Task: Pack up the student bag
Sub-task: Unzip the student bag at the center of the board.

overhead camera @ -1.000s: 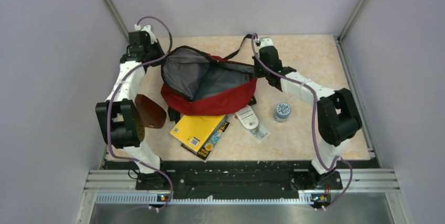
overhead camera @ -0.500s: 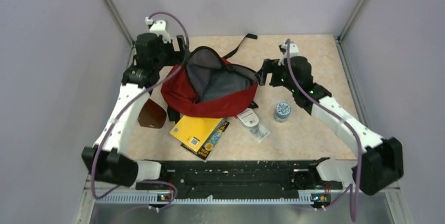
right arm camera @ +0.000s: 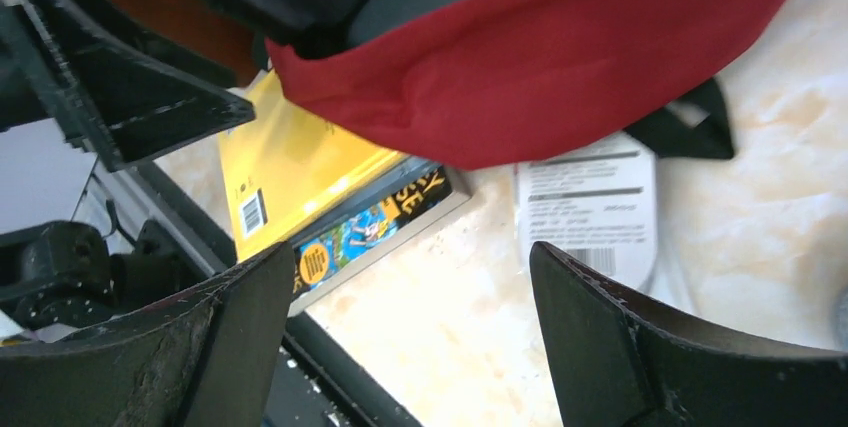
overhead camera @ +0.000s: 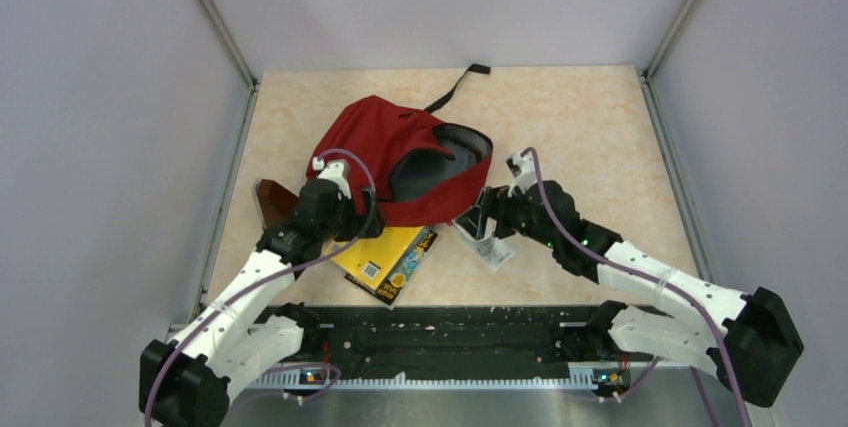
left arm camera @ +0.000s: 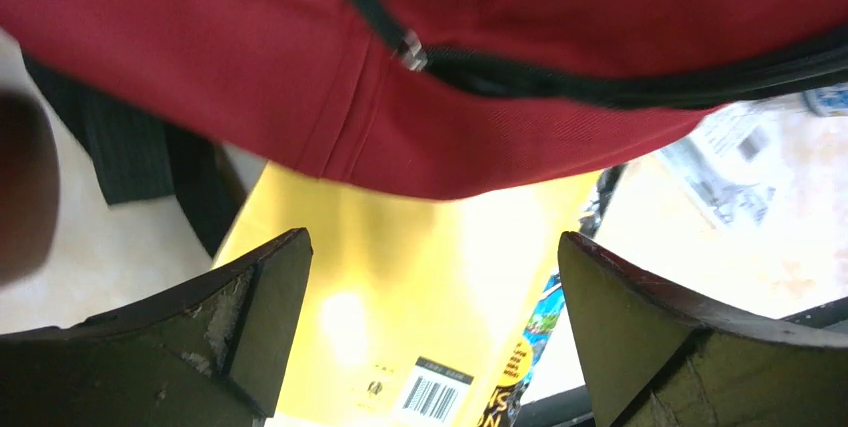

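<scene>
The red student bag (overhead camera: pixel 375 137) lies slumped mid-table, its grey-lined mouth (overhead camera: pixel 440 157) facing right. A yellow book (overhead camera: pixel 380 252) pokes out from under its near edge. My left gripper (overhead camera: pixel 358 223) hovers open over that book, right at the bag's hem. In the left wrist view the gripper (left arm camera: pixel 432 247) frames the yellow cover (left arm camera: pixel 400 287) below the red fabric (left arm camera: pixel 250 57), with nothing between the fingers. My right gripper (overhead camera: pixel 484 217) is open beside a clear plastic packet (overhead camera: pixel 492 249). In the right wrist view the gripper (right arm camera: pixel 410 257) stands over bare table, the packet (right arm camera: pixel 590 207) and the bag (right arm camera: pixel 560 77) ahead of it.
A brown pouch (overhead camera: pixel 270 197) lies left of the bag, partly behind my left wrist. The bag's black strap (overhead camera: pixel 455 82) trails toward the back wall. A black rail (overhead camera: pixel 450 332) runs along the near table edge.
Both grippers have opened and let go of the bag's rim, then swung down toward the near edge. The bag has collapsed, its mouth now turned to the right.
</scene>
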`<control>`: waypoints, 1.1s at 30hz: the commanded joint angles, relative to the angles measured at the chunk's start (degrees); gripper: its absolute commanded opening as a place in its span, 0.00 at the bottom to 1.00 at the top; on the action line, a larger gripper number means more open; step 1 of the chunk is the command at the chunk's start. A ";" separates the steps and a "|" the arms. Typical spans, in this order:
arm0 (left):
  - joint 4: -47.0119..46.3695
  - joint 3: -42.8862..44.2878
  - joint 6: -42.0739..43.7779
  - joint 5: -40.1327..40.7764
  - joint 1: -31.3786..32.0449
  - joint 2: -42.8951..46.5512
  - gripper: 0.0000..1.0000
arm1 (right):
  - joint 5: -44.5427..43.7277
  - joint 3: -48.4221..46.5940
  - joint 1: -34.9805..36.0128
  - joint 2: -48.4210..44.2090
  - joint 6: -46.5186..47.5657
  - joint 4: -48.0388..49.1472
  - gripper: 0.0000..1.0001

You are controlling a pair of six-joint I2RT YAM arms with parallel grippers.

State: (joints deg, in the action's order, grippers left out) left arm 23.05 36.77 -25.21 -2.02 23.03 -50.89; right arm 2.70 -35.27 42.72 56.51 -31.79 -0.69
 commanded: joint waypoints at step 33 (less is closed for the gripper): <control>-2.56 -5.93 -4.57 17.53 -0.11 -2.60 0.98 | -8.28 1.60 16.93 15.13 -6.00 13.33 0.85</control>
State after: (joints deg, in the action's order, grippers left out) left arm 23.09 28.18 -31.09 13.43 23.00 -52.38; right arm -4.71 -31.59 58.61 70.81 -37.58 9.43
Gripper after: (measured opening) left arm 0.980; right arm 0.855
